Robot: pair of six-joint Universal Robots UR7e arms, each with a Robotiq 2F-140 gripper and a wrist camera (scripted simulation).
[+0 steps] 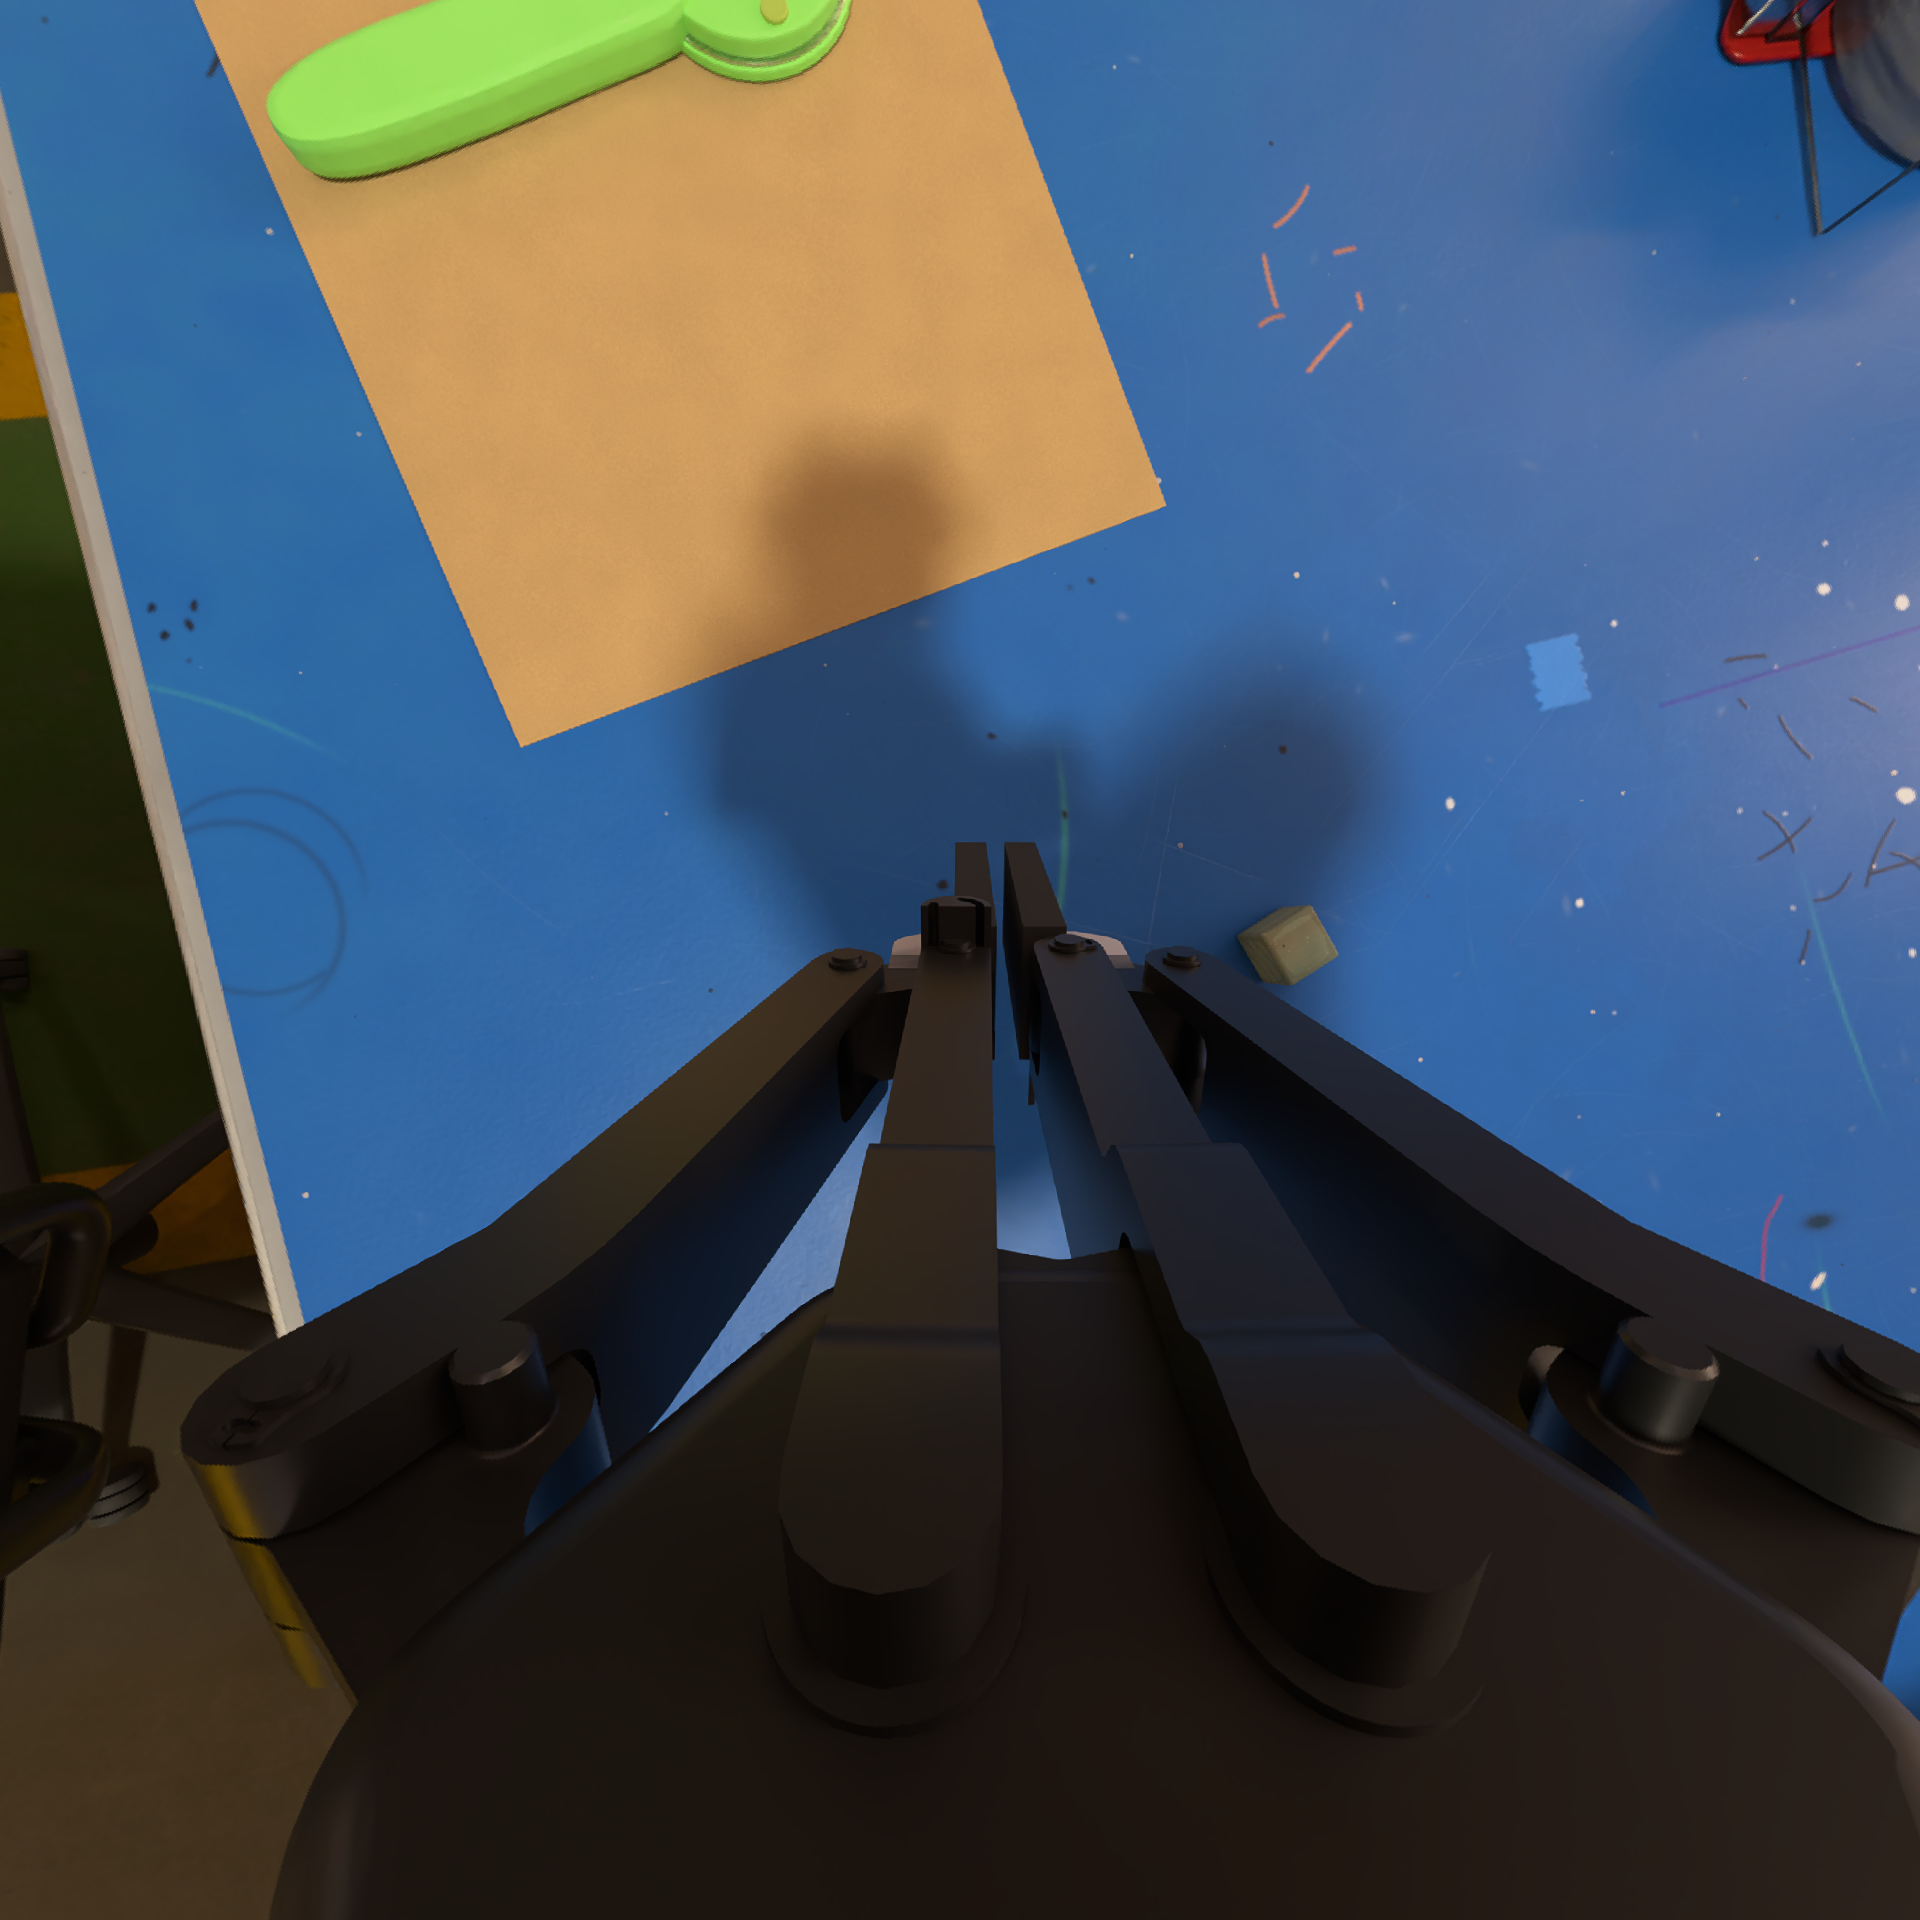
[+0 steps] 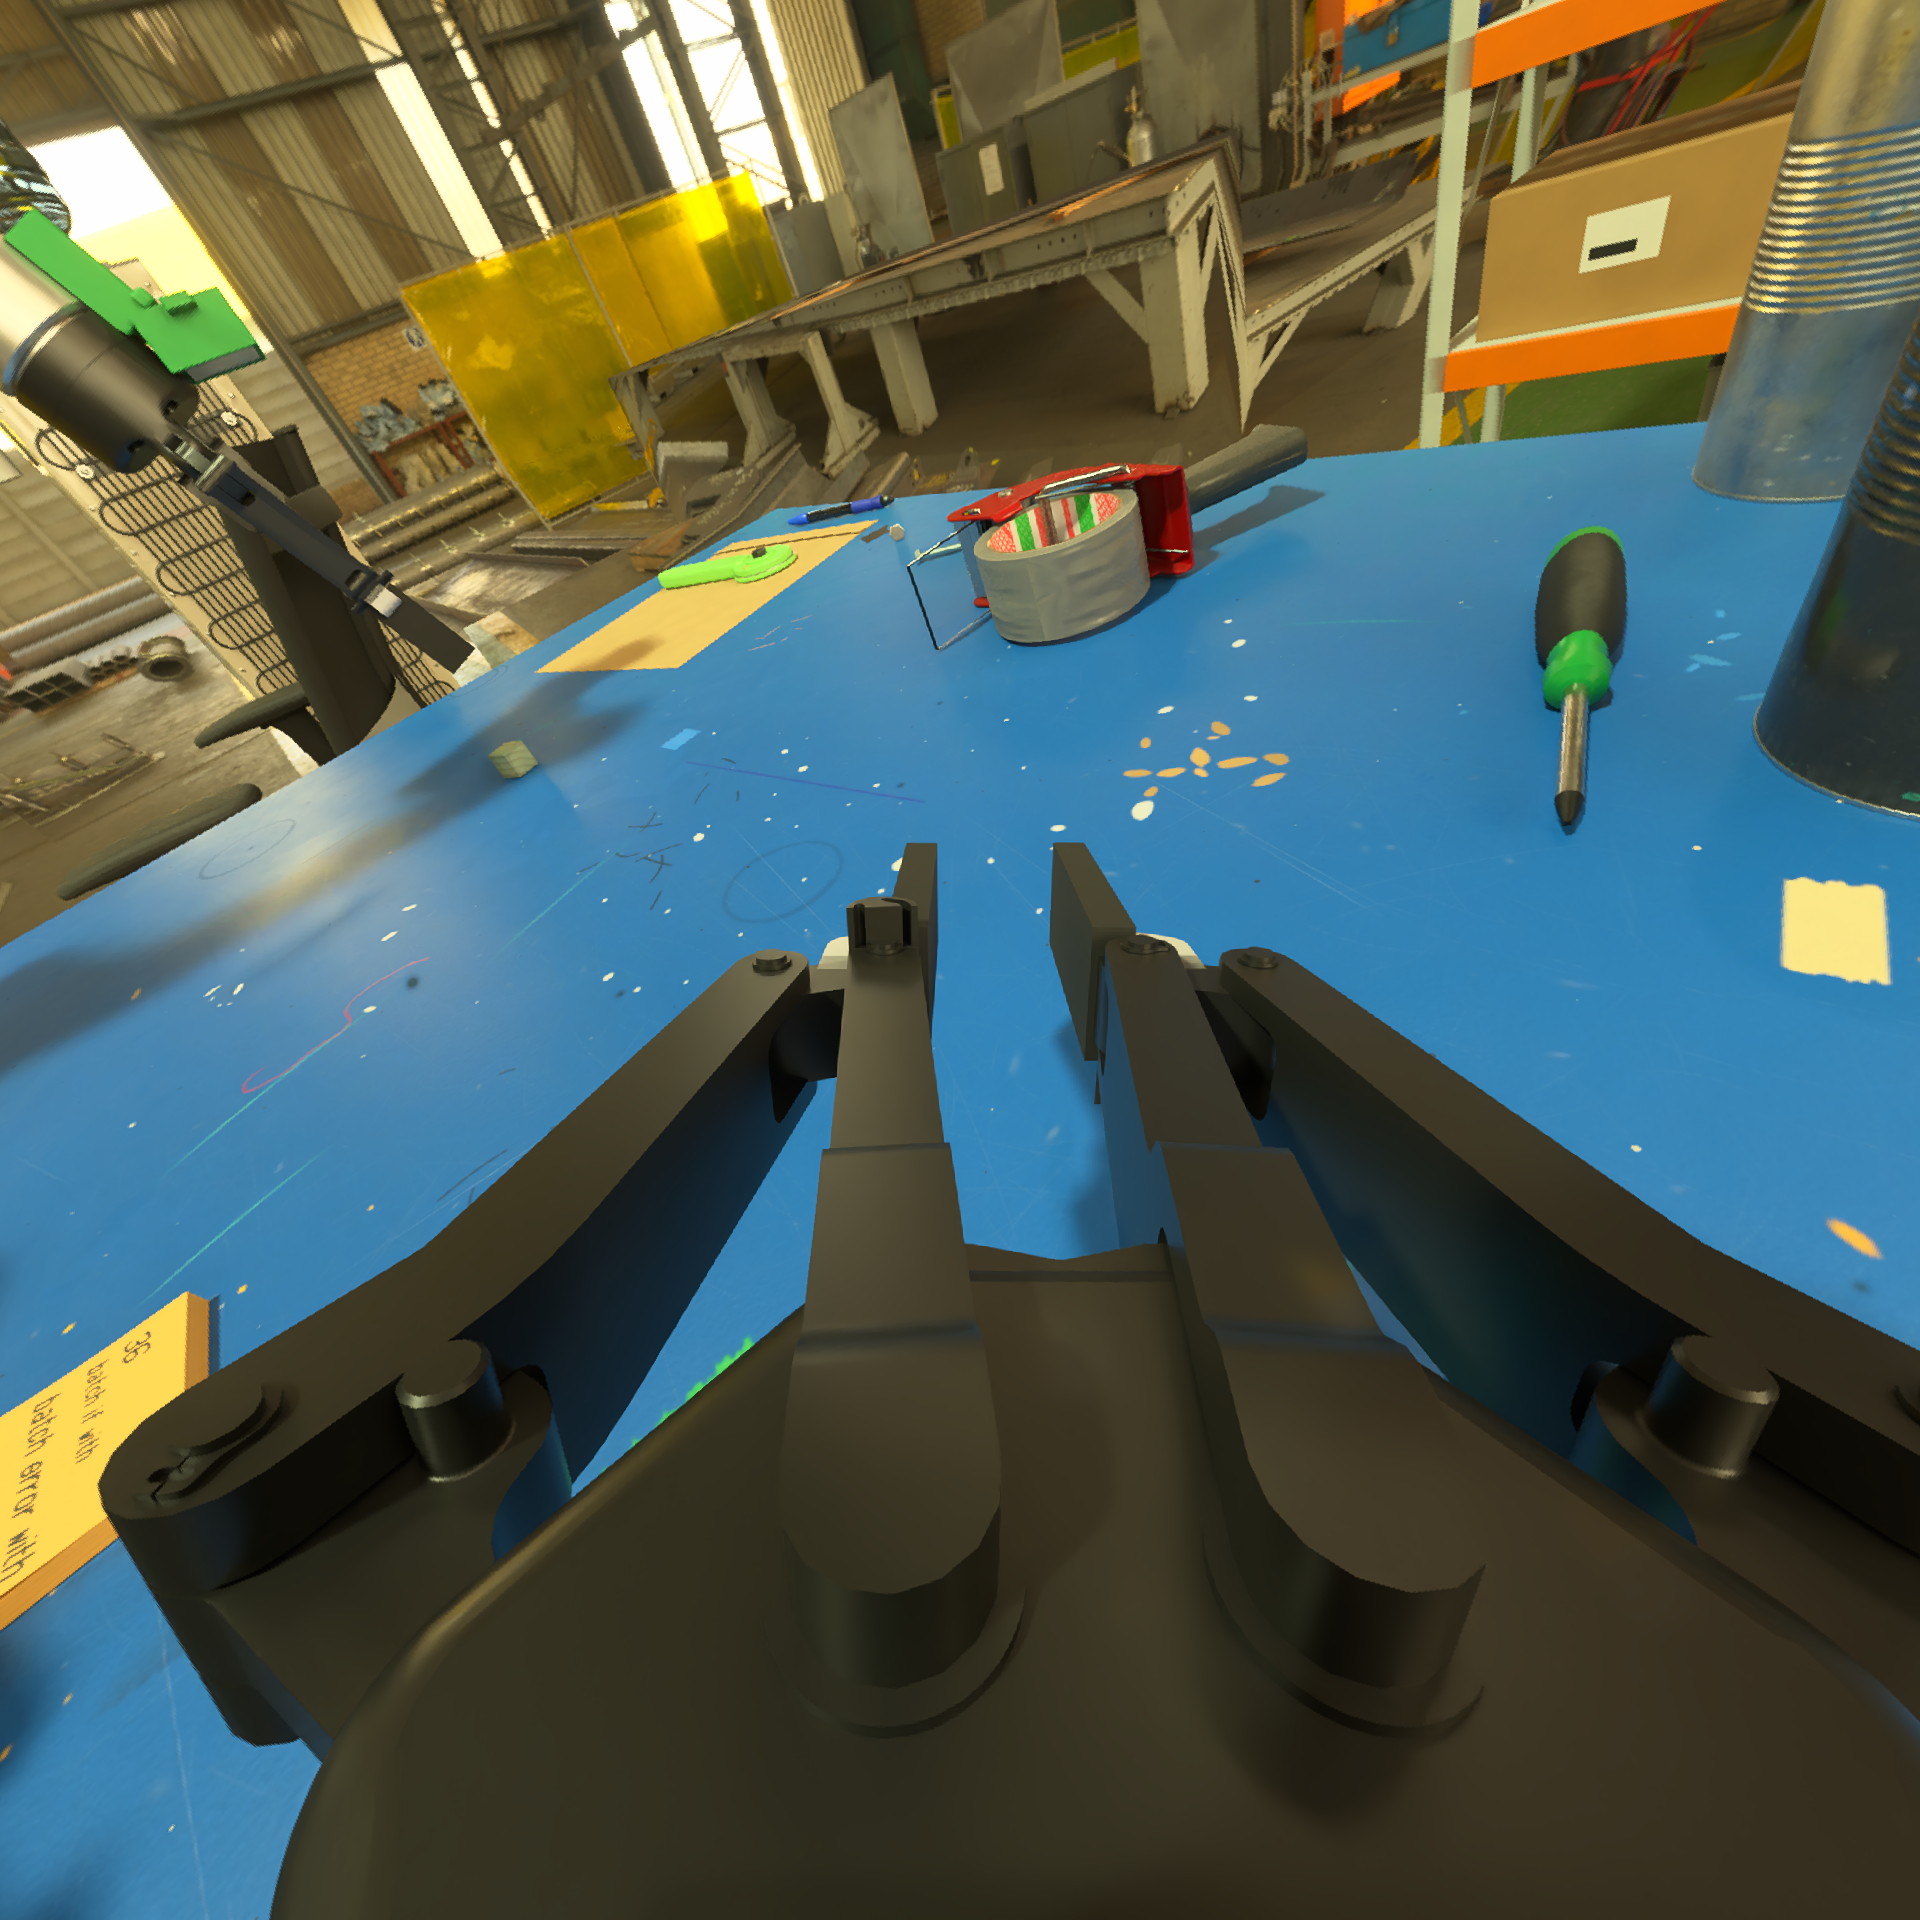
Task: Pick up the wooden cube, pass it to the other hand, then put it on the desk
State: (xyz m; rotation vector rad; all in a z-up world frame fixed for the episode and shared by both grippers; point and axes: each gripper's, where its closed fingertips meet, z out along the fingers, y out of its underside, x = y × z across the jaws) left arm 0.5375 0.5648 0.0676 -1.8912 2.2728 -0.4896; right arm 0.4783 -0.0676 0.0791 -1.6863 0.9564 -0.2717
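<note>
The small pale wooden cube (image 1: 1288,943) lies on the blue desk (image 1: 1455,468), just right of my left gripper's tips and apart from them. My left gripper (image 1: 995,862) is shut and empty, hovering above the desk and pointing down at it. My right gripper (image 2: 992,862) is partly open and empty, low over the desk, far from the cube (image 2: 512,758), which sits at the desk's far left. The left arm (image 2: 114,364) shows at the upper left of the right wrist view, above the cube.
A tan cardboard sheet (image 1: 675,364) bears a green tool (image 1: 468,94). A red tape dispenser with grey tape (image 2: 1070,561), a green-black screwdriver (image 2: 1579,644), metal cans (image 2: 1829,260), a blue pen (image 2: 842,509) and an orange note (image 2: 62,1455) lie around. The desk edge (image 1: 135,727) runs at left.
</note>
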